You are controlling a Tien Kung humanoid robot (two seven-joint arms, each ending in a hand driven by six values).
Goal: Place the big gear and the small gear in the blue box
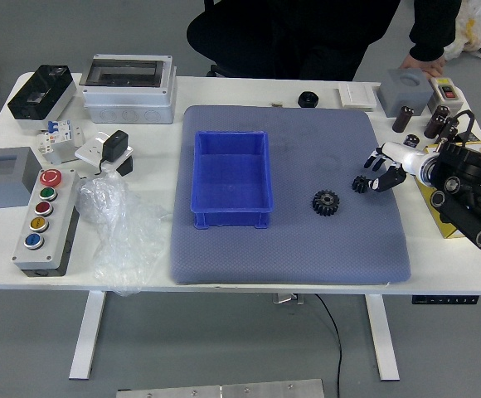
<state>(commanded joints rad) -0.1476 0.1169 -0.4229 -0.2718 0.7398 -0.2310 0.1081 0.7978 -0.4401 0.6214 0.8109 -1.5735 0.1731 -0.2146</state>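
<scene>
Now the small gear (pixel 361 184) lay just beside the right hand (pixel 400 157), toward the bench's (pixel 439 269) right edge. The hand's fingers were apart, holding nothing.

Bright, even light fills the view, apparently from above, leaving the white table (pixel 452 272) nearly washed out toward its near right corner. Shadows are soft and faint. Pale glints streak the clear bag (pixel 123 228), while the person's black clothing (pixel 294 37) swallows most detail. The mat (pixel 290 253) looks reasonably sharp; the smallest markings are too small to read.
</scene>
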